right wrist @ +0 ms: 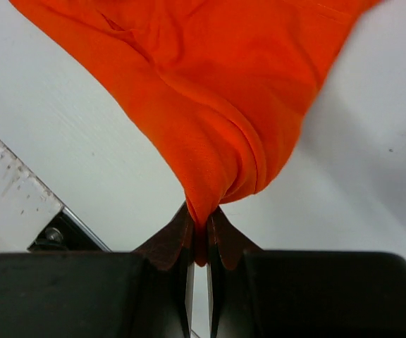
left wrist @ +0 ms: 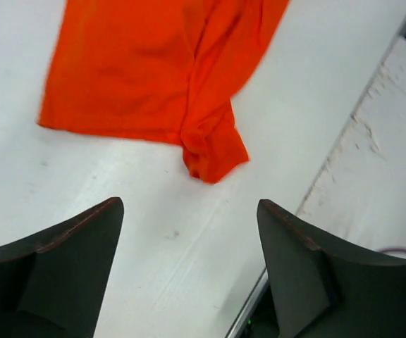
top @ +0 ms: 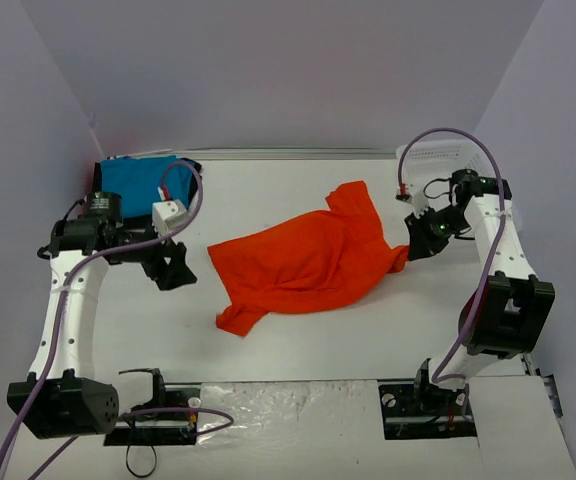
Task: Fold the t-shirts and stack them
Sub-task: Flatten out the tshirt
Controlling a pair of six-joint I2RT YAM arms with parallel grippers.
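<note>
From above, the orange shirt (top: 308, 262) lies spread and rumpled in the middle of the white table (top: 298, 340), with one sleeve pointing toward the back wall. The right gripper (top: 411, 250) is at the shirt's right edge and its jaws are pinched on the cloth there. The left gripper (top: 173, 268) sits off to the left of the shirt, apart from it, with its jaws spread and nothing between them. A blue shirt (top: 133, 182) lies folded in the back left corner of the table, behind the left arm. A white basket (top: 433, 155) stands at the back right, behind the right arm.

The left wrist camera shows the two dark fingers (left wrist: 62, 267) standing wide apart over bare table. The shirt's hem and a bunched corner lie ahead of them, not touching.

The right wrist camera shows the jaws closed tight on a gathered fold of orange cloth. The fabric fans out from the fingertips and drapes down onto the table beyond them.
</note>
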